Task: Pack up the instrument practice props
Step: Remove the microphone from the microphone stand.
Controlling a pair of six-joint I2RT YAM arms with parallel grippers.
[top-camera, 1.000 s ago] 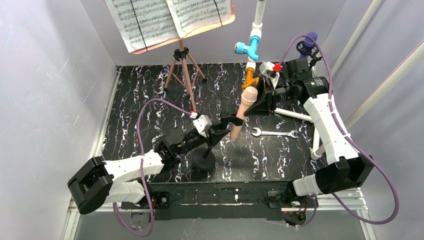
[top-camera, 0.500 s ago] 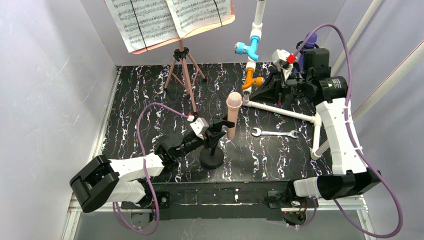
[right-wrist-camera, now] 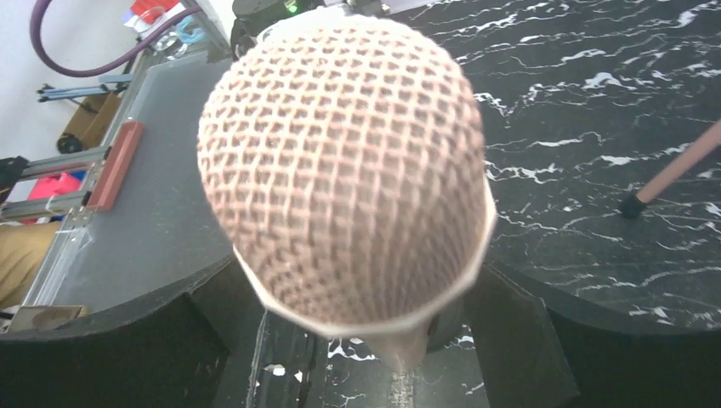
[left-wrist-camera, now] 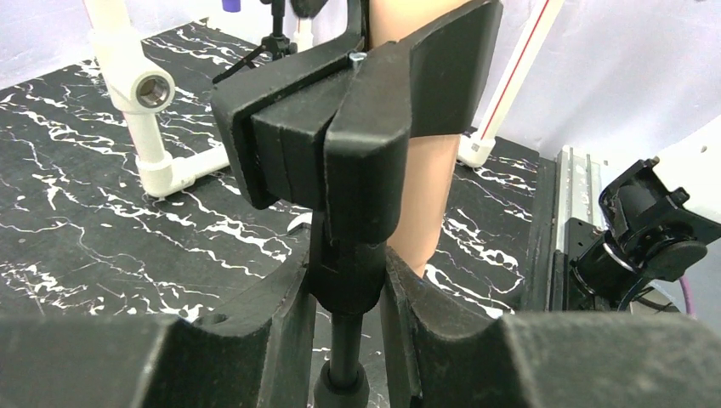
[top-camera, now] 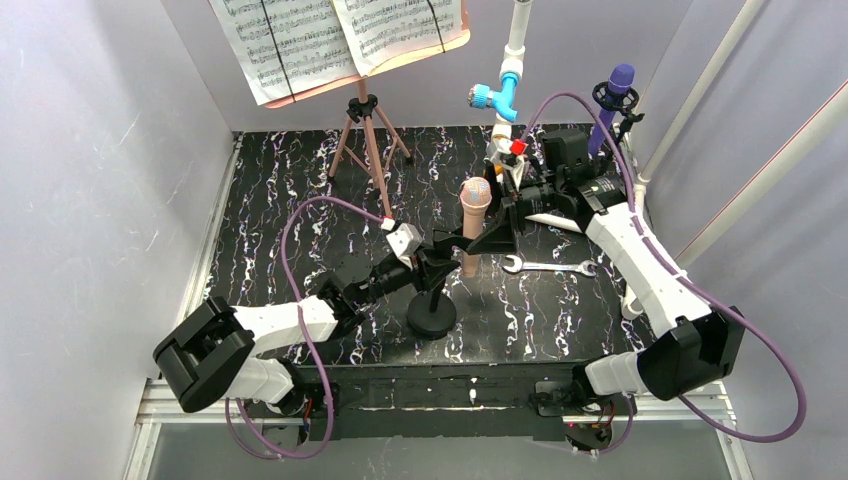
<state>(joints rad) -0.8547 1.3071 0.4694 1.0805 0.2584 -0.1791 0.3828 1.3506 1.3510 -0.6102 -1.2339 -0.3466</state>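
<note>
While the left gripper (left-wrist-camera: pixel 344 297) pinches the stem of the holder (left-wrist-camera: pixel 357 144) just under its clip, one finger (left-wrist-camera: pixel 281 340) pressed to each side, the right gripper (right-wrist-camera: pixel 366 340) has its fingers (right-wrist-camera: pixel 519 340) spread wide. They flank the mic (right-wrist-camera: pixel 344 161) below its mesh head, and the wrist view shows a gap on each side.

Change over the last second: the mic, then leaning toward the right arm, now stands near upright in the clip. The holder's base has slid rightward along the near edge of the bench (top-camera: pixel 280 200). The right gripper, which had drawn back toward the far right corner, has returned and opened.

Reading: the mic is not yet out of its clip. The spread fingers suggest a fresh grasp before it is drawn up and out, with the left gripper steadying the holder.

Packing looks early. The rest (top-camera: pixel 365 130) with its sheets (top-camera: pixel 340 35) stands at the far edge, left of centre, and the purple mic (top-camera: pixel 612 100) is upright at the far right corner. No case shows in any view.

Room: the wrench (top-camera: pixel 548 267) lies just right of the mic's foot, and the pipe (top-camera: pixel 508 90) rises close behind the right gripper. Open bench lies to the left, and the space above the mic appears free.
</note>
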